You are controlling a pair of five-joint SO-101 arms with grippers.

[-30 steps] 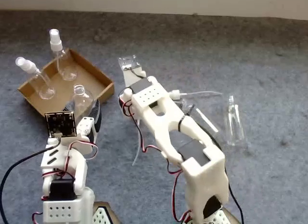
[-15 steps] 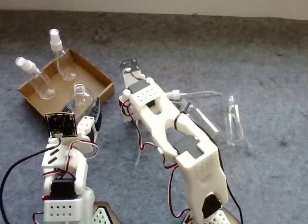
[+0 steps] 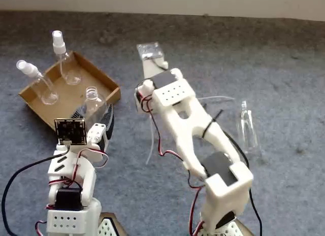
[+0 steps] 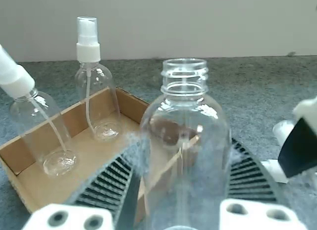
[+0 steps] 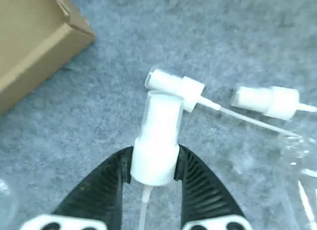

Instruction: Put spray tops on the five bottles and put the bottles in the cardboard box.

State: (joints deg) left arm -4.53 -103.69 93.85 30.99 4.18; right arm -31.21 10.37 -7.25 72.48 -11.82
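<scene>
An open-necked clear bottle (image 4: 185,151) stands upright in my left gripper (image 4: 183,190), which is shut on its body, right in front of the cardboard box (image 3: 109,86). In the high view this bottle (image 3: 94,100) rises just at the box's near corner. My right gripper (image 5: 154,165) is shut on a white spray top (image 5: 156,141), held above the carpet with its thin dip tube (image 3: 151,139) hanging down. Two bottles with spray tops (image 3: 63,61) (image 3: 40,83) stand in the box. Two loose spray tops (image 5: 176,84) (image 5: 267,100) lie on the carpet below my right gripper.
A clear bottle without a top (image 3: 247,127) lies on the grey carpet to the right of the right arm (image 3: 172,94). Another clear bottle (image 5: 297,156) lies beside the loose tops. The carpet along the wall is bare.
The right arm has lifted with the spray top in its gripper. My left gripper has carried the bottle a little to the right.
</scene>
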